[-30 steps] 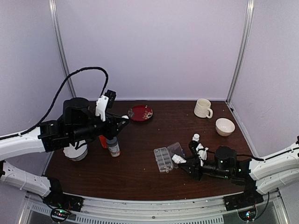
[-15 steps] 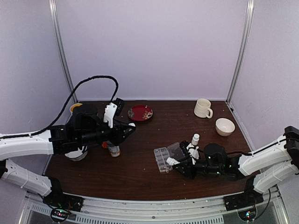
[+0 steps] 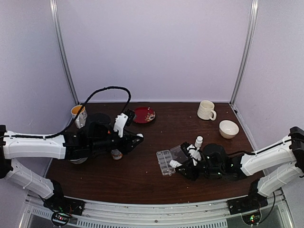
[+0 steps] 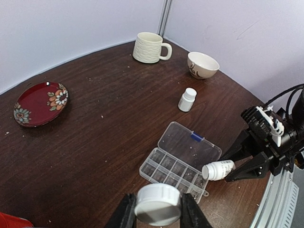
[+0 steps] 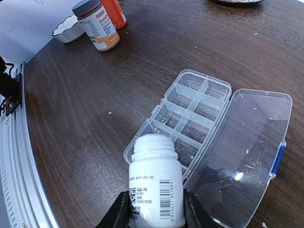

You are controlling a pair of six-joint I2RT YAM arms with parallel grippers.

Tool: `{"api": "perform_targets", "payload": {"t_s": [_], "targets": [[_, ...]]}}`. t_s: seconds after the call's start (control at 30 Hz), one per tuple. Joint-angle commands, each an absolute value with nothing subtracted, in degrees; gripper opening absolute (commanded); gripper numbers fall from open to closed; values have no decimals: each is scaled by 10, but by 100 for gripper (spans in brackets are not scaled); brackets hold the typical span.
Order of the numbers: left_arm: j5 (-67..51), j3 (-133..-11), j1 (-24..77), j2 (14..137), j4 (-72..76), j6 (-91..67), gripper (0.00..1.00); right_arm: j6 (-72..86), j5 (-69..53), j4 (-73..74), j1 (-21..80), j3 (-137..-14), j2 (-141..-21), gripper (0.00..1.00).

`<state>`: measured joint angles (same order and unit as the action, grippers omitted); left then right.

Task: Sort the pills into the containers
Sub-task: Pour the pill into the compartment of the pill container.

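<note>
The right tool (image 5: 156, 212) was clamped on the uncapped bottle (image 5: 154, 178), mouth tipped toward the open organizer (image 5: 153, 114) at its 12 o'clock, apparently to pour; no pills showed. The left tool (image 4: 156, 214) gripped the cap (image 4: 157, 203).

Clear glossy plastic organizer (image 5: 187, 116), dark wood-grain table (image 5: 85, 118), matt white plastic bottle (image 5: 156, 190)

Both arms stretch low and inward, left end effector (image 3: 137, 138) and right end effector (image 3: 177, 164) each gripping, jaws part-closed.

Left hand (image 4: 157, 214) pinches a white cap (image 4: 157, 203); right hand (image 4: 231, 167) holds a white bottle (image 4: 216, 170) by the organizer box (image 4: 167, 167).
</note>
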<state>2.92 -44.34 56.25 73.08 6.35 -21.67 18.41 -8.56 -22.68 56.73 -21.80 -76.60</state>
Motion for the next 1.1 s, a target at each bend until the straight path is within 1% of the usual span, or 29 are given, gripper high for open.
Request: {"api": "perform_targets", "payload": {"t_s": [0.0,0.43,0.53,0.77,1.07], "targets": [[23,-444,568,746,106,-219,0,197,-58,-197,563,-235,-773,0],[24,-438,572,758,115,-226,0,197,-54,-158,563,-267,-795,0],[24,-436,574,760,120,-231,0,187,-43,-115,563,-290,-804,0],[26,-435,574,764,120,-237,0,178,-31,-72,563,-310,-805,0],[22,-437,575,769,115,-236,0,168,-46,-69,563,-318,-817,0]]}}
